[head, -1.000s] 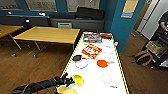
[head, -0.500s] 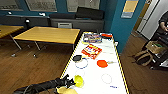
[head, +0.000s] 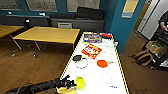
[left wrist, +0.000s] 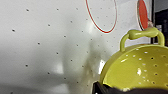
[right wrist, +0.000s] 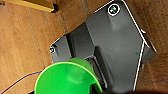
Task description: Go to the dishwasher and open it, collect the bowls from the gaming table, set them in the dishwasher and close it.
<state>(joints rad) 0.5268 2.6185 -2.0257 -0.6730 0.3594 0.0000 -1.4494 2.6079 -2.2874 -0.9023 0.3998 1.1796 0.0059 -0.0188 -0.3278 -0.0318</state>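
Observation:
The gaming table (head: pixel 117 62) has a white top and a yellow rim and runs away from me. At its near end my left gripper (head: pixel 71 83) is shut on the rim of a yellow-green bowl (head: pixel 80 82). In the left wrist view this bowl (left wrist: pixel 135 67) is perforated, has a loop handle and tilts just above the white top, with the gripper (left wrist: pixel 117 88) at its edge. An orange paddle and a dark paddle lie farther along. My right gripper (right wrist: pixel 96 86) holds a bright green bowl (right wrist: pixel 67 77) over the wooden floor.
Two flat board-game boxes (head: pixel 91 51) lie on the far half of the gaming table. A yellow-wood table (head: pixel 50 35) stands to the left, with a dark sofa (head: pixel 82 15) behind it. Bags (head: pixel 145 56) and a person (head: pixel 163 22) are at the right. My dark base (right wrist: pixel 112 50) shows below the right arm.
My left gripper and the yellow-green bowl have shifted slightly to the right over the table's near end. Everything else stays as it was.

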